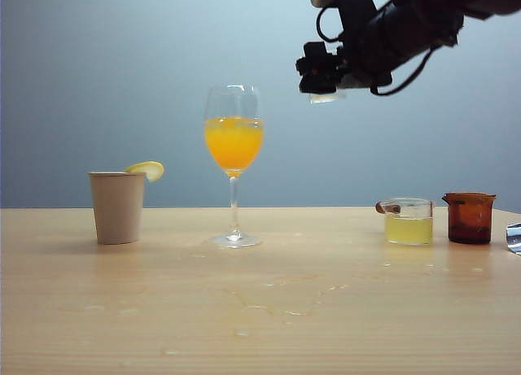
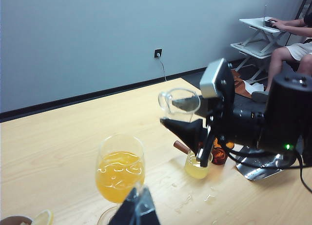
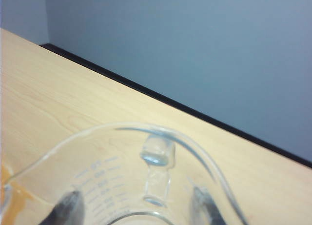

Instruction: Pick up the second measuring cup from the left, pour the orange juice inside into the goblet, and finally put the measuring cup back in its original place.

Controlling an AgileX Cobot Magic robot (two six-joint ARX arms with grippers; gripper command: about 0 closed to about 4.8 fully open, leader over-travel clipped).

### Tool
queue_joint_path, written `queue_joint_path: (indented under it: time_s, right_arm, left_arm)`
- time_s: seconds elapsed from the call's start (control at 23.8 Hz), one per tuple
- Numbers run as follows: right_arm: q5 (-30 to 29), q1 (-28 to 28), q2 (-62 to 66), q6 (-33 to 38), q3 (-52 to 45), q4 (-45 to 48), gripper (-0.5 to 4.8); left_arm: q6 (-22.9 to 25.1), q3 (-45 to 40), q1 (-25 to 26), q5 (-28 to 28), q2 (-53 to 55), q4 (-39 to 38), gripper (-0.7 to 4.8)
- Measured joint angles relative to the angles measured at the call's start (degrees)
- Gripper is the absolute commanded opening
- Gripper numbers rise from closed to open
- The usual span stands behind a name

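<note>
Holding: right gripper [image 2: 187, 118] raised high above the surface [image 1: 260, 310], jaws pinching the measuring cup [image 2: 179, 102] by its wall
Measuring cup: between the right jaws, looks empty in the left wrist view; printed scale and spouted rim seen close up [image 3: 146, 176], dark fingertips [image 3: 66, 210] pressing on either side
Goblet: [image 1: 234, 163] upright on the surface, below and to one side of the right jaws, well apart from them
Orange juice: [image 1: 234, 141] inside the goblet bowl, filling its lower half
Left gripper: [image 2: 136, 210] raised high above the surface; only the dark tip visible, cannot tell whether jaws spread or pressed together
Handled cup: [image 1: 409, 221] with pale yellow liquid, on the surface beneath the right jaws
Brown cup: [image 1: 470, 217] just beside the handled cup
Paper cup: [image 1: 117, 206] with lemon slice [image 1: 146, 169], farthest from the right jaws
Spills: droplets [image 1: 269, 306] on the surface before the goblet
</note>
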Motion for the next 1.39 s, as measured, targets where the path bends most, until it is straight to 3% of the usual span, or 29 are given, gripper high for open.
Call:
queue_joint_path:
  time_s: [0.46,1.39]
  right_arm:
    - [0.2,0.2,0.4,4.8,-8.6,5.1,2.84]
    - [1.0,2.3,13.3,9.1,-9.2,15.0,2.83]
  left_arm:
    - [0.0,0.0,0.0,0.0,0.0,-0.4,-0.06]
    - [0.0,0.0,0.0,0.0,0.0,-0.4,-0.06]
